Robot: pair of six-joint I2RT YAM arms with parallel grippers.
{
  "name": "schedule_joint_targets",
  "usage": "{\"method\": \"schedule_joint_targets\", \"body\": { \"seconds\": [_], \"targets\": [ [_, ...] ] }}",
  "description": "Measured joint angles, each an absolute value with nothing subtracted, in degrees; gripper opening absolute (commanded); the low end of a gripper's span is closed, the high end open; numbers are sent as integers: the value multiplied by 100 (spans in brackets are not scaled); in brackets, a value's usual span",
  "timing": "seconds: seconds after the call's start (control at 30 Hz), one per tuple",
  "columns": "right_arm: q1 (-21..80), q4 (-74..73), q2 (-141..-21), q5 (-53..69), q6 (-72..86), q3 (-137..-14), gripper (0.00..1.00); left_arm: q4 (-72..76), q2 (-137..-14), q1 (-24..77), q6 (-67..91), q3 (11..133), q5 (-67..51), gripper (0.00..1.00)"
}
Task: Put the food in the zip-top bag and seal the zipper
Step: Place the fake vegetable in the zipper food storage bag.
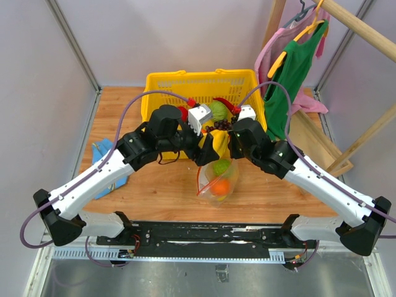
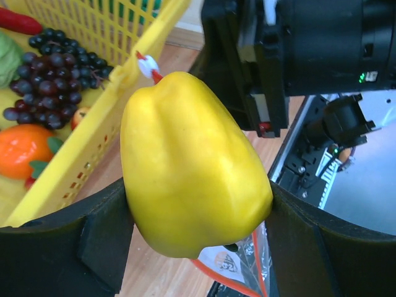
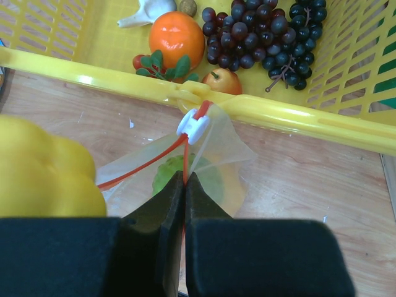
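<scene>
One yellow bell pepper (image 2: 192,167), clamped in left gripper (image 2: 197,226); right gripper (image 3: 184,184) pinches zip-top bag (image 3: 230,143) mouth below it, so lower centred before releasing.

The glossy toy bell pepper (image 2: 192,164) is plain bright yellow, the left gripper (image 2: 198,213) matte black, and the lattice plastic basket (image 1: 201,80) the same yellow as the pepper. The soft see-through zip-top bag (image 3: 232,145) is colourless, with a thin red-orange zipper (image 3: 145,164) and a white end piece (image 3: 193,124), and shows a green piece (image 1: 221,167) and an orange one (image 1: 221,187) through its film. The bunch of toy grapes (image 3: 266,31) is dark purple, the round fruit (image 3: 176,34) orange with green leaves, and the tabletop (image 1: 154,185) light brown wood grain.
</scene>
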State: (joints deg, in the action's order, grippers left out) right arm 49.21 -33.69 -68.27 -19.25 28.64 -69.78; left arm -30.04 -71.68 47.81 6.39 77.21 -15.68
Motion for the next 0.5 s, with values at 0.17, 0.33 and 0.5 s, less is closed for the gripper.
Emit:
{"method": "schedule_joint_targets", "body": {
  "seconds": [0.17, 0.33, 0.5],
  "targets": [
    [4921, -3367, -6827, -1925, 2899, -6978, 3, -2971, -7172, 4974, 550, 7548, -1658, 38],
    [4921, -3367, -6827, -1925, 2923, -6978, 3, -2969, -7199, 5081, 471, 7371, -1743, 41],
    [4921, -3406, -6820, -1938, 2923, -6978, 3, -3017, -7308, 5124, 419, 7277, -1721, 43]
  ]
}}
